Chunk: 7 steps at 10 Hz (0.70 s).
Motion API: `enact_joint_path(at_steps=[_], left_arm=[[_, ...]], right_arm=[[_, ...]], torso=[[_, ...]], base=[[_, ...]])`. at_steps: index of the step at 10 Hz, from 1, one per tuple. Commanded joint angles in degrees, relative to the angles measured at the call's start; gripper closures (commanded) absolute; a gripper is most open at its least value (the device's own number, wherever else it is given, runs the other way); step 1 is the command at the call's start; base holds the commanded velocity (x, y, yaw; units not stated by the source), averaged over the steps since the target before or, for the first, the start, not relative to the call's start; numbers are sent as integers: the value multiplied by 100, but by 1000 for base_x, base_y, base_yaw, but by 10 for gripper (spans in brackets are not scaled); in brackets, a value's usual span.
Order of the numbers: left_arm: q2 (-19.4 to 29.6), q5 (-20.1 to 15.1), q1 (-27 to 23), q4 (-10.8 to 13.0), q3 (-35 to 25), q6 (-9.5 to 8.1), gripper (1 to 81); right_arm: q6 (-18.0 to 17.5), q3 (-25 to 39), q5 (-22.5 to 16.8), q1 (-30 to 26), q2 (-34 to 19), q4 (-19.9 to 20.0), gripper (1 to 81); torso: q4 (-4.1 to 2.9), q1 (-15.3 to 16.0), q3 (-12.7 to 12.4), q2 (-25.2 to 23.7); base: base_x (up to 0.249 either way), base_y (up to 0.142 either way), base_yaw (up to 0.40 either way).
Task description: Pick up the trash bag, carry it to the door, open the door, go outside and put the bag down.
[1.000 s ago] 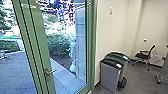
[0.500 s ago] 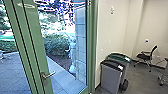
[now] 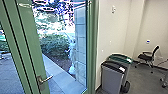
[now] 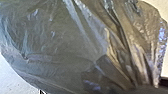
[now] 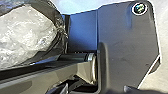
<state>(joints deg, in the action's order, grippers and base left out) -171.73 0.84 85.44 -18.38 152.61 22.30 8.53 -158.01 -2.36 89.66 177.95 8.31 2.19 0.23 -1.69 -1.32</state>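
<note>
Okay, so biggest thing in the head view is the green-framed glass door [image 3: 31,50], with paving [image 3: 11,72] past its glass and a hedge [image 3: 53,44] running alongside. Next to the door's right edge is a white wall [image 3: 115,27], and the gray floor [image 3: 142,82] stretches from the bins to the chair, so there's some room on that side. The trash bag [image 4: 62,50], dark, thin and wrinkly, is right up close in the left wrist view, bunched toward one end. A bag also shows big in the right wrist view, pale stuff inside, near the robot's own plate and bar. Can't tell if the left gripper or the right gripper is closed on anything. Then two gray bins sit by the wall near the door frame: the black-lidded bin [image 3: 112,80] in front, the green-lidded bin [image 3: 129,68] just behind. Black office chair [image 3: 147,57] is well off to the right. Smaller still, there's a metal lever handle [image 3: 45,80] low on the door's upright, and a whitish label on each lid, too blurry to read.
</note>
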Motion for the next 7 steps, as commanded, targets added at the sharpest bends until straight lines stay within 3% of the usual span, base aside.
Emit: enact_joint_path(at_steps=[1,7], left_arm=[[7,-312,-348,45,-12,38,811],[7,-313,-340,54,-12,38,811]], right_arm=[[70,35,-370,-242,103,-111,10],[70,53,-370,-251,103,-128,10]], torso=[[0,0,0,0],[0,2,0,0]], base=[[136,0,0],[135,0,0]])
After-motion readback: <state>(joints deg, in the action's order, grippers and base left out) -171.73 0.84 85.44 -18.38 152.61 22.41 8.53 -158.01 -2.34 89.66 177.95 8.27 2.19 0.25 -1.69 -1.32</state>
